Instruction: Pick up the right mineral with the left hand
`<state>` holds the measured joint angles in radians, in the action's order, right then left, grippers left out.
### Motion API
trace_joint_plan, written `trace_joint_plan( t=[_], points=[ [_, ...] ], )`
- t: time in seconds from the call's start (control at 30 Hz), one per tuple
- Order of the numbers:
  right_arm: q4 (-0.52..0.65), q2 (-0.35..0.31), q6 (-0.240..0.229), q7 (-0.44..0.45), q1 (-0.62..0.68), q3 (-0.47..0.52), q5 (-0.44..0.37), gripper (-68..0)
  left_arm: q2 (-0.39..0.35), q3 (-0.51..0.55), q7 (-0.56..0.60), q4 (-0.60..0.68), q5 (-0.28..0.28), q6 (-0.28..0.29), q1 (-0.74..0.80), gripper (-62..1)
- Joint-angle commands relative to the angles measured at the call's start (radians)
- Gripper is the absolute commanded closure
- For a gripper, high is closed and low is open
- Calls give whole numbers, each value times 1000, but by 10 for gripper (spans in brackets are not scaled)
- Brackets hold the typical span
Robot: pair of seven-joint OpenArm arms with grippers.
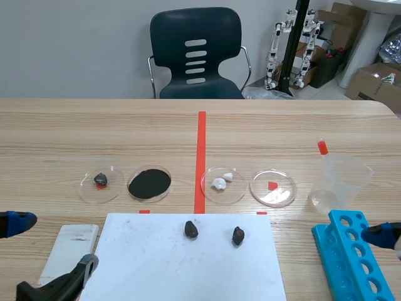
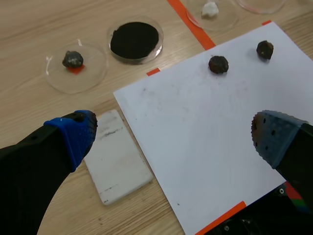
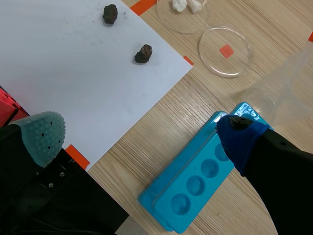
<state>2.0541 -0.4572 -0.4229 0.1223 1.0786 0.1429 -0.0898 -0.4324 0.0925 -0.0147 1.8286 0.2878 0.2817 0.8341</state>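
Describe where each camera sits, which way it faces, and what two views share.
Scene view: between the arms, facing across the table to the chair; fingertips low at both sides.
Left wrist view: above the open left gripper, looking at the white sheet.
Right wrist view: above the open right gripper, over the blue rack.
Both wrist views show the left mineral and right mineral.
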Motion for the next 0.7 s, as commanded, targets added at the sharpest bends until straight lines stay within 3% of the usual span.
trace_joint_plan(
  t=[0.0, 0.23, 0.4, 0.5, 0.67],
  points=[
    [19, -5, 4, 11, 2, 7, -7, -657, 5, -27, -13, 16, 6, -1, -22, -623],
    [19, -5, 4, 11, 2, 7, -7, -657, 5, -174, -190, 16, 8, -11, -151, -623],
    [19, -5, 4, 11, 2, 7, -7, -657, 5, -270, -249, 16, 56, -76, -232, -623],
    [19, -5, 4, 11, 2, 7, -7, -657, 10, -314, -270, 16, 71, -138, -266, -623],
    [19, -5, 4, 11, 2, 7, -7, -657, 16, -421, -428, 16, 87, -294, -380, -623]
  ],
)
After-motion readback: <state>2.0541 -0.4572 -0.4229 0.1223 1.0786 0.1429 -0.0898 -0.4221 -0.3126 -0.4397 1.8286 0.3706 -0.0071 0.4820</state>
